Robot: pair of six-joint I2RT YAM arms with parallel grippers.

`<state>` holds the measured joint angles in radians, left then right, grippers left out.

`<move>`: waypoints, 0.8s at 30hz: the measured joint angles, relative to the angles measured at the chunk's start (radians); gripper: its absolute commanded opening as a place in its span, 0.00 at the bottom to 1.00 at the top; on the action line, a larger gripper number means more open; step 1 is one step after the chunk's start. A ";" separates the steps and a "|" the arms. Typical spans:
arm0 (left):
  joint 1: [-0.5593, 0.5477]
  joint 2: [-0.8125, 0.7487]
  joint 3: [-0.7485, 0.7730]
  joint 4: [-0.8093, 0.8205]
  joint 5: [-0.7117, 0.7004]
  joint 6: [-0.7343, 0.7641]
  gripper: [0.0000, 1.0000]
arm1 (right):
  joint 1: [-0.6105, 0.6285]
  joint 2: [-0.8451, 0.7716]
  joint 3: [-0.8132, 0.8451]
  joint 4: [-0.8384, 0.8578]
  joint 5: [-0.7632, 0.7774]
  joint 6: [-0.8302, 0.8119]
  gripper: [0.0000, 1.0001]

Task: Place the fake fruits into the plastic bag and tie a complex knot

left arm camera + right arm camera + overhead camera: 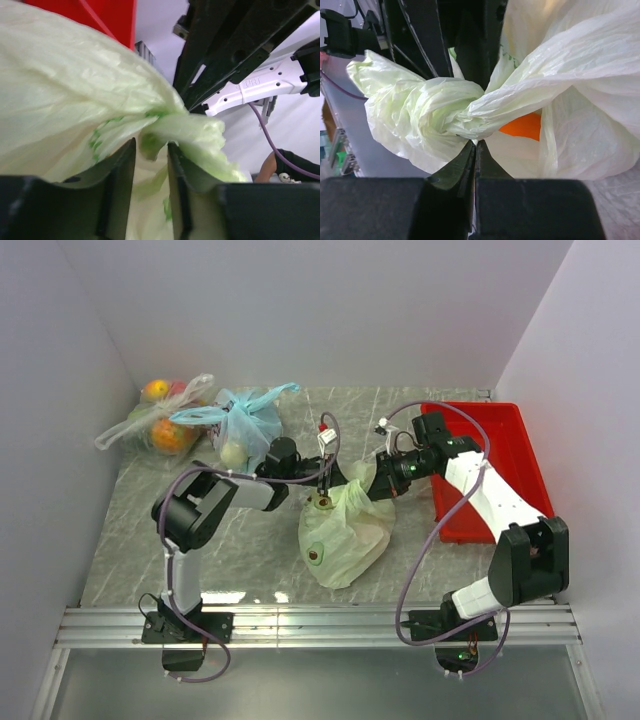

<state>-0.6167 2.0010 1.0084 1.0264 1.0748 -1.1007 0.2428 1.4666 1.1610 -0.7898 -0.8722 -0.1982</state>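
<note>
Two grippers, one twisted neck of the plastic bag [345,530].
Left gripper [151,150] has let go of the neck's left end at frame centre; right gripper [475,146], closed tight, holds the right end.

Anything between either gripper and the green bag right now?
Nothing visible. The left gripper is open and the right gripper pinches twisted plastic of the green bag near its neck, with no other item in between.
</note>
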 measured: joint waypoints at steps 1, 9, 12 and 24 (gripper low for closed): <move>0.008 -0.019 0.000 -0.047 0.000 0.034 0.42 | 0.000 -0.009 0.000 0.003 0.000 -0.003 0.00; 0.210 -0.252 0.075 -0.760 -0.011 0.628 0.51 | 0.000 -0.052 0.000 0.029 -0.008 -0.028 0.00; 0.238 -0.338 0.100 -1.026 -0.037 0.933 0.62 | 0.000 -0.052 0.000 0.033 -0.012 -0.028 0.00; 0.018 -0.550 0.097 -1.384 -0.342 1.486 0.79 | 0.020 -0.042 0.000 0.045 -0.013 -0.028 0.00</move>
<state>-0.5991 1.4513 1.1057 -0.3573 0.7326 0.3855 0.2626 1.4246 1.1610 -0.7448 -0.8852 -0.2260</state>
